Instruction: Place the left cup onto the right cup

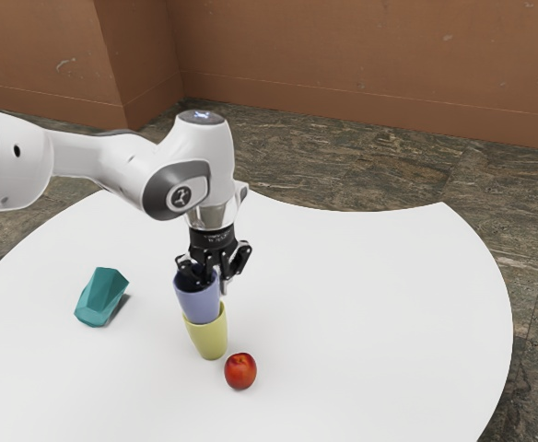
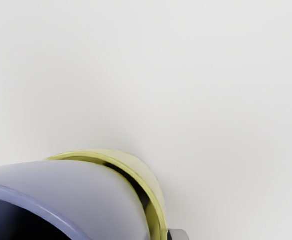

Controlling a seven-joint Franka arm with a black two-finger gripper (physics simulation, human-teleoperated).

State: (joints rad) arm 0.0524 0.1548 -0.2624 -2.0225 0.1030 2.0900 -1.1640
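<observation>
A: Gripper status?
B: Positioned at the rim of the lavender cup. Grasp or release cannot be determined.
A: Containers?
B: The lavender cup is seated upright inside the yellow cup on the white table. A red apple is located just beside the yellow cup.

Lavender cup bottom hidden inside yellow cup. Arm cut off at exterior view's left edge. Wrist view: lavender cup blurred, clipped at the edge, covering most of yellow cup's rim.
</observation>
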